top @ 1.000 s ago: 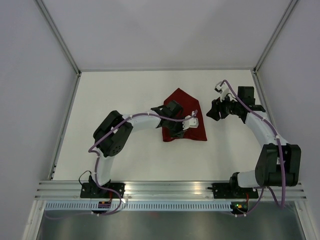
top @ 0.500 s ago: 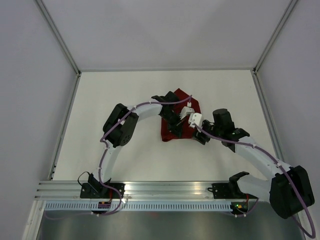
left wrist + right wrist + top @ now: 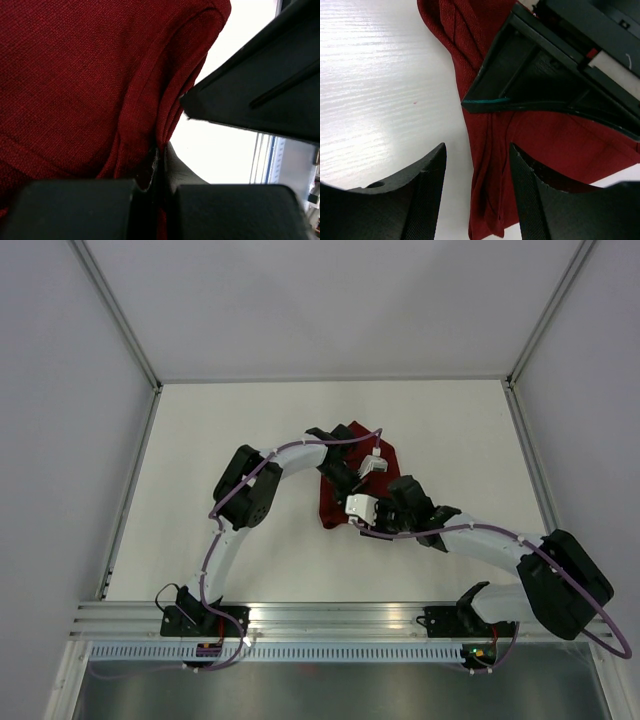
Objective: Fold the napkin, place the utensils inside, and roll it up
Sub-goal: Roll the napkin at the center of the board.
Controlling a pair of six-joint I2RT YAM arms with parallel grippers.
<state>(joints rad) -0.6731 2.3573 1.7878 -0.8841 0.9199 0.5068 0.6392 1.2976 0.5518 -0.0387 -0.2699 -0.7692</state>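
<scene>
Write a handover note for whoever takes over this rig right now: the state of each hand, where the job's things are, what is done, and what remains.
Left hand: shut, pinching a fold at the edge of the napkin.
Right hand: open, straddling one napkin edge, gripping nothing.
Napkin: lies on the table, creased and partly folded over.
Utensils: no fork visible in any view.
Done: folding seems under way.
Left: finish the fold, put the fork in, roll it up.
</scene>
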